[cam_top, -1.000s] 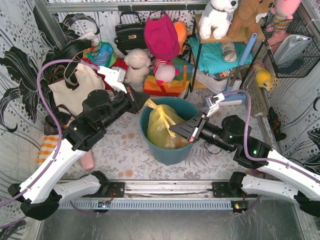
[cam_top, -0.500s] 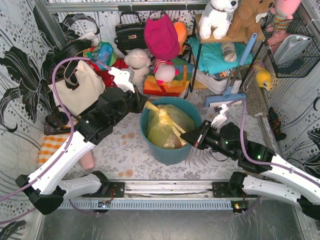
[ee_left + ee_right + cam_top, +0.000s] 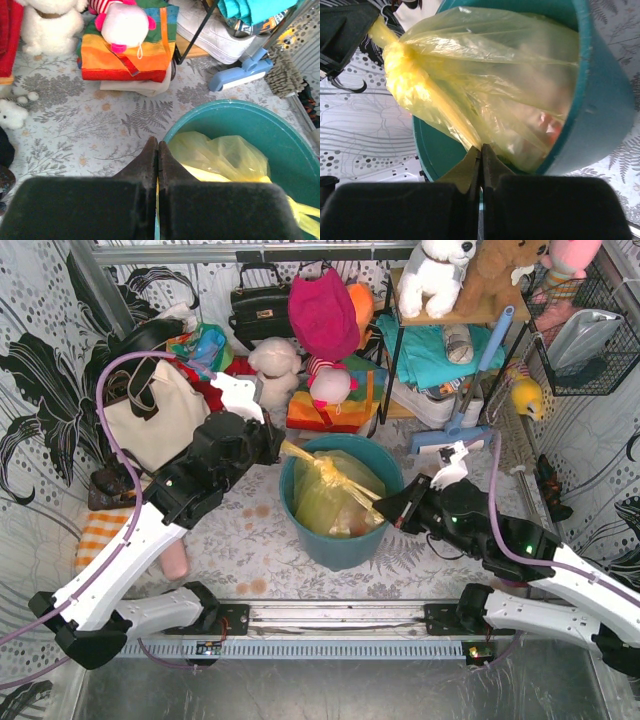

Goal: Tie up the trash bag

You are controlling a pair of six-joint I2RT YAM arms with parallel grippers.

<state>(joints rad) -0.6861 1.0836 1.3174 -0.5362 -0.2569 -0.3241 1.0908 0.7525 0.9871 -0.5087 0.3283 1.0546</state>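
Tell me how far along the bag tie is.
Done: the mouth of the trash bag is gathered into a twisted bunch above the bucket. In hand: the left fingers and right fingers, both shut, each pinch a tail, pulled taut toward opposite sides. Left: whether a real knot has formed isn't clear; it probably needs cinching, then letting go.

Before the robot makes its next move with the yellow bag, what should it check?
1. Left fingers shut on a strand of the trash bag: ok.
2. Right fingers shut on the other strand: ok.
3. Both strands stretched tight between the two arms: ok.
4. Bag sitting inside the bucket: ok.
5. Bunched neck really knotted tight: cannot tell.
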